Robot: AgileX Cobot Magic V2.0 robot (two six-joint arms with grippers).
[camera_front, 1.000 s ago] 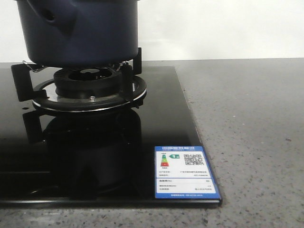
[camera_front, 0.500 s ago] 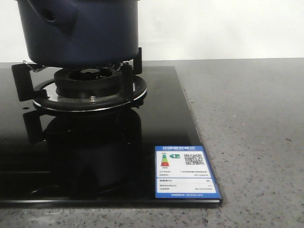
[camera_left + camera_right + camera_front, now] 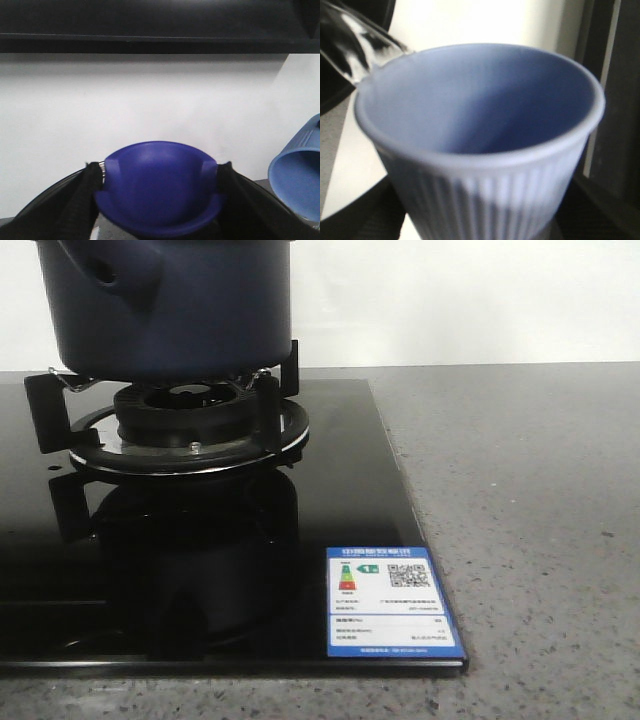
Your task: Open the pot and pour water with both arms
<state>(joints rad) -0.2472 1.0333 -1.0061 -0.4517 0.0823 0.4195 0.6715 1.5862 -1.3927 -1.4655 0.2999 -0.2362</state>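
On the burner [image 3: 190, 425], pot [image 3: 170, 305].

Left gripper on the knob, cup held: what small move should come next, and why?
Probably keep tipping the light blue ribbed cup toward the dark navy round pot: the left gripper clamps the blue domed knob, and water is pouring from the cup's rim.

Matte pot [image 3: 190, 310], glossy black cooktop [image 3: 340, 490]
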